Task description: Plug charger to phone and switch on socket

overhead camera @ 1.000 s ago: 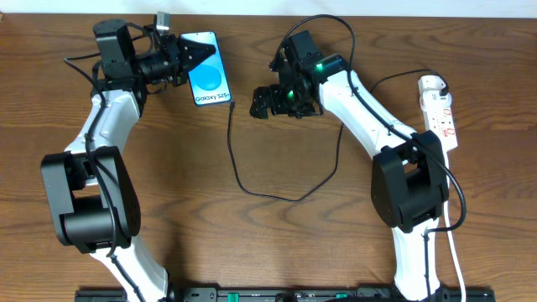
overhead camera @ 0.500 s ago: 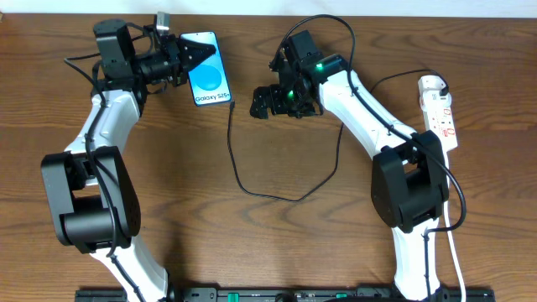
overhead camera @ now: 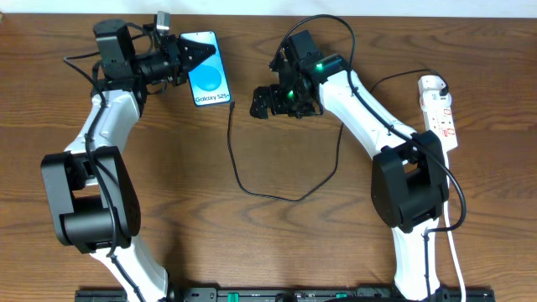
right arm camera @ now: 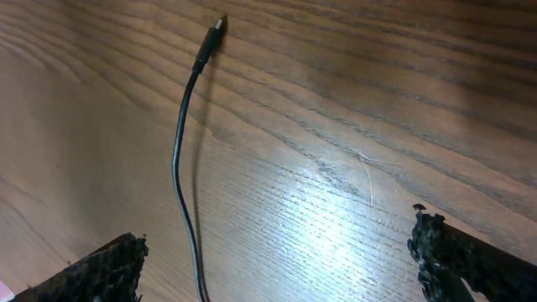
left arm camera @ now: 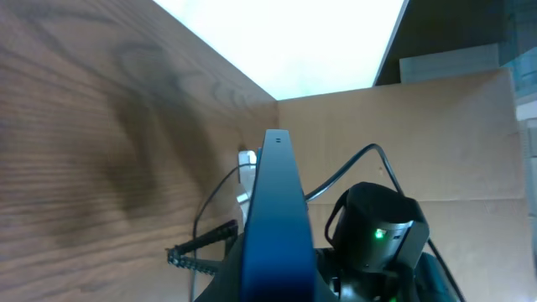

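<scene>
Upper left of the overhead: your left gripper [overhead camera: 200, 53] is clamped on the phone [overhead camera: 211, 77], with one black finger lying across the top-left part of the blue screen. The "Galaxy S25" text reads along the phone's lower end. The left wrist view shows the phone [left arm camera: 273, 218] edge-on, running up the middle of the frame alongside the wooden table [left arm camera: 92, 143].

Just below the phone's lower right corner lies the charger [overhead camera: 232, 143] plug, close to the phone but not seated in it. From there the black cable runs down the table [overhead camera: 185, 184], loops across the centre and climbs behind the right arm.

Centre top: your right gripper [overhead camera: 262, 102] hangs over the table just right of the plug, jaws spread wide and holding nothing. In the right wrist view the fingertips [right arm camera: 109, 264] sit far apart at the bottom corners. The charger [right arm camera: 180, 151] plug lies at the upper left, flat on the wood.

Far right edge: the socket [overhead camera: 440, 113], a white strip with red markings, lies well apart from both grippers. Its white cord [overhead camera: 457, 243] trails down the frame. You cannot tell its switch position from here.
</scene>
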Robot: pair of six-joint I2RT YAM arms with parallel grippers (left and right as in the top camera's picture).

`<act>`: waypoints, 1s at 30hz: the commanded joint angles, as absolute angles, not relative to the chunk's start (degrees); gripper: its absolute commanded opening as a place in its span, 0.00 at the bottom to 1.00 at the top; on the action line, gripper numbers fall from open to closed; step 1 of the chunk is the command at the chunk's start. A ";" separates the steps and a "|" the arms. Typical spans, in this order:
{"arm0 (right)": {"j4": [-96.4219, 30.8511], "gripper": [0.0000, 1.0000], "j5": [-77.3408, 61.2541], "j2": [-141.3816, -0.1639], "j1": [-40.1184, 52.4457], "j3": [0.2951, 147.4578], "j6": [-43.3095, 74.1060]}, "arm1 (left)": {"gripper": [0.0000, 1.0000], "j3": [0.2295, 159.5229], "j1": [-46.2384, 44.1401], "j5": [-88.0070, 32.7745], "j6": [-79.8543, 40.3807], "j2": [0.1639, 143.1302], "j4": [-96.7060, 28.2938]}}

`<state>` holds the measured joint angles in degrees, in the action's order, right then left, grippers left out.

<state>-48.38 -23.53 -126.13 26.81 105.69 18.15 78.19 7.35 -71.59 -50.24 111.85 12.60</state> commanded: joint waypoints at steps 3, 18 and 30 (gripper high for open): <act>-48.45 0.99 -23.20 -126.04 27.22 105.93 17.52 | 0.07 78.81 10.11 -70.91 -42.35 111.15 12.88; -46.44 0.99 -28.25 -126.04 27.18 105.95 18.83 | 0.07 77.80 14.83 -73.34 -36.62 111.57 -11.00; -32.77 0.88 -37.12 -128.75 27.09 105.93 30.96 | 0.07 77.80 14.83 -82.06 -36.67 111.57 -12.80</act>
<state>-36.51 -32.27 -126.39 26.81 105.69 23.62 77.58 14.79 -78.13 -37.43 111.98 -12.86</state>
